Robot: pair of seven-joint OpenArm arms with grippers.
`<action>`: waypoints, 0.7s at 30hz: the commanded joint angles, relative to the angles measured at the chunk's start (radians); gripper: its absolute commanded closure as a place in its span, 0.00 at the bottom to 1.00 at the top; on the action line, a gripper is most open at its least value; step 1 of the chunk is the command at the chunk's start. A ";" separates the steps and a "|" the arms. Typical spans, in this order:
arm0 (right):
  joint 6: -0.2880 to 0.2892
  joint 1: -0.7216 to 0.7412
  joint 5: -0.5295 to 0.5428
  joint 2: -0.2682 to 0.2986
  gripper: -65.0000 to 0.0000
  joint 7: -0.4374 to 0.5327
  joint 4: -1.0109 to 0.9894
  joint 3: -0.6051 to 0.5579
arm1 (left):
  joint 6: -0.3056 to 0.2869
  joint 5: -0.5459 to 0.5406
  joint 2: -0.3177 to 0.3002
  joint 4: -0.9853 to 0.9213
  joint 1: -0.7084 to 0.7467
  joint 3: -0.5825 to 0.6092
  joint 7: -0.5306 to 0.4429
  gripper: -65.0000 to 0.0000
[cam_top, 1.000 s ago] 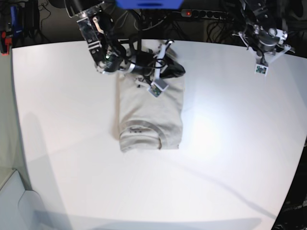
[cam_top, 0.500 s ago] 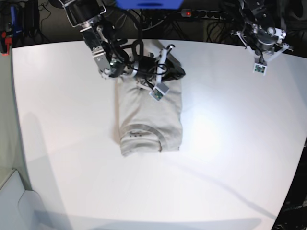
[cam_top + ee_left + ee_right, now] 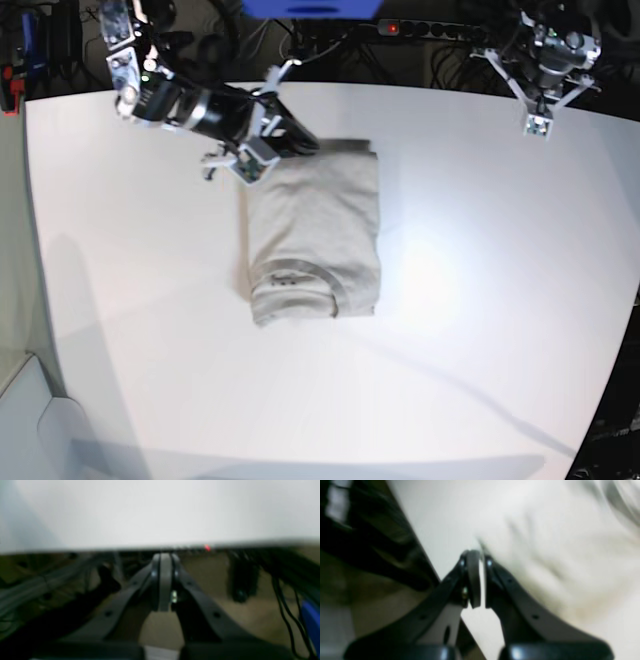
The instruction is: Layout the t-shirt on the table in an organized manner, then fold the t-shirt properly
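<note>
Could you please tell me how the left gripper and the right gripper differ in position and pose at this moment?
The right gripper reaches high over the table to the far edge of the folded t-shirt; the left gripper hangs near the table's far edge, well away from the t-shirt. The right wrist view shows cloth beside its fingers; the left wrist view shows only table and cables. Both are shut and hold nothing.

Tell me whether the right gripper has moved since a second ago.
Yes. In the base view the right gripper has pulled off the t-shirt toward the table's far left, and now sits at the shirt's far edge.
</note>
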 commanded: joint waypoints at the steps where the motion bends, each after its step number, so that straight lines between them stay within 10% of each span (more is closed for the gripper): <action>1: 0.003 -0.008 0.027 0.009 0.97 0.035 0.021 0.038 | 0.006 -0.038 -0.016 0.016 0.012 -0.002 -0.016 1.00; 9: 0.003 -0.204 0.027 0.032 1.00 0.038 0.027 0.262 | 0.006 -0.243 -0.081 0.014 0.117 -0.002 -0.018 1.00; 21: 0.003 -0.431 0.027 0.023 1.00 0.124 -0.011 0.461 | 0.006 -0.174 -0.082 -0.056 0.200 0.201 -0.178 1.00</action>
